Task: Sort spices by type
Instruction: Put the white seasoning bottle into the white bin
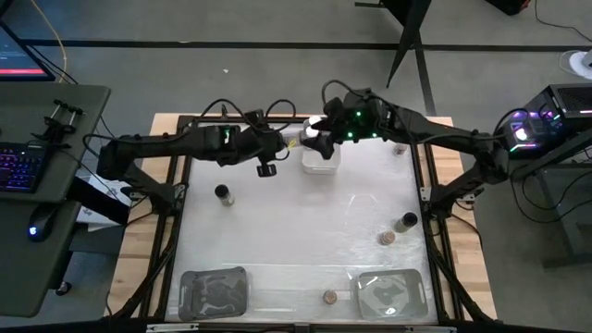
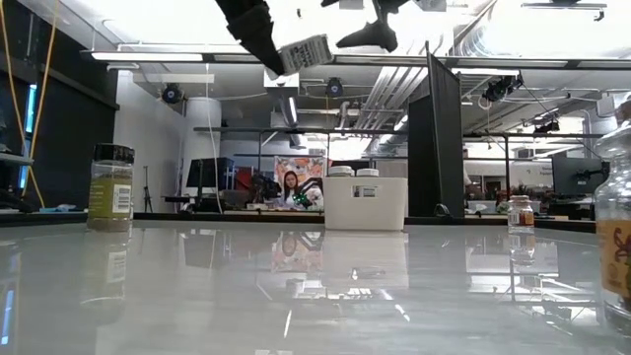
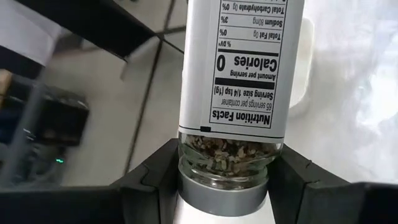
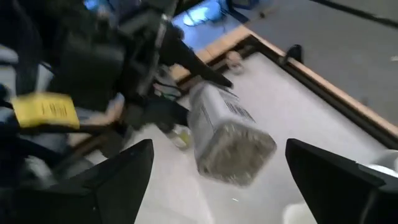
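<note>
My left gripper (image 1: 280,141) is high over the table's far middle, shut on a spice jar (image 2: 305,50) with a white nutrition label. My right gripper (image 4: 217,177) is open and faces the jar's base (image 4: 237,149); its fingers stand apart from the jar. Below them a white tray (image 2: 365,203) holds two white-topped jars (image 2: 353,172). A black-topped jar (image 1: 223,193) stands on the table's left. Another black-topped jar (image 1: 405,222) and a brown-topped one (image 1: 387,238) stand on the right. A second brown-topped jar (image 1: 328,297) sits near the near edge. My left gripper pinches the labelled jar between its two fingers (image 3: 155,180) at the neck (image 3: 225,155), just above the pale cap (image 3: 224,194). The jar is lifted clear of the table. It lies nearly level, its base pointing toward my right gripper.
Two plastic trays (image 1: 215,292) (image 1: 390,292) lie at the near edge, a dark grey one left and a clear one right. The wide middle of the white table (image 1: 305,222) is bare. Dark frame rails run along the table's sides. A person sits in the room far behind the table.
</note>
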Motion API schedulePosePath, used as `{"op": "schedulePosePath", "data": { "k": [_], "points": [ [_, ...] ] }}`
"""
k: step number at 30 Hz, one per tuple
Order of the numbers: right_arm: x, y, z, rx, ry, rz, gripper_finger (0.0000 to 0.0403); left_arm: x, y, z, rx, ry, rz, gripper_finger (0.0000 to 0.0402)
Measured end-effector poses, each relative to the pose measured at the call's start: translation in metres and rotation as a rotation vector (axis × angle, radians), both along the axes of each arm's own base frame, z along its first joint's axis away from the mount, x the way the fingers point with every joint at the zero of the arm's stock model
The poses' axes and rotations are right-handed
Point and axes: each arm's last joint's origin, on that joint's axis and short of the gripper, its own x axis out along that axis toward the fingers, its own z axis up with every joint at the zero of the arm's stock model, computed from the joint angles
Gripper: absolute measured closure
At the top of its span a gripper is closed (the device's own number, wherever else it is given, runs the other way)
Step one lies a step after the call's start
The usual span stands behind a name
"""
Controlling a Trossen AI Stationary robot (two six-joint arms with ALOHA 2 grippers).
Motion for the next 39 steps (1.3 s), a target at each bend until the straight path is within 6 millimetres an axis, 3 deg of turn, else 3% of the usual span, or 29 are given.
{"op": "schedulePosePath", "data": {
  "k": [10,21,26,31,34,39],
  "points": [
    [-0.003,-0.012,0.002,0.158,-0.048,-0.056,0.0040,0.008,-0.010,0.012,0.236,-0.007,-0.007,0.0249],
    [0.003,-0.010,0.003,0.197,-0.090,-0.039,0.0045,0.012,-0.010,0.019,0.232,-0.092,-0.025,0.0249],
    [0.003,-0.011,0.003,0.213,-0.102,-0.052,0.0094,0.012,-0.011,0.019,0.221,-0.095,-0.040,0.0249],
    [0.002,-0.010,0.002,0.225,-0.082,-0.051,0.0207,0.013,-0.011,0.020,0.216,-0.107,-0.054,0.0249],
    [0.002,-0.011,0.002,0.225,-0.083,-0.049,0.0212,0.013,-0.011,0.020,0.224,-0.106,-0.058,0.0240],
    [-0.006,-0.017,0.005,0.177,-0.079,-0.035,0.0212,0.013,-0.010,0.021,0.248,-0.096,-0.032,0.0158]
  ]
}}
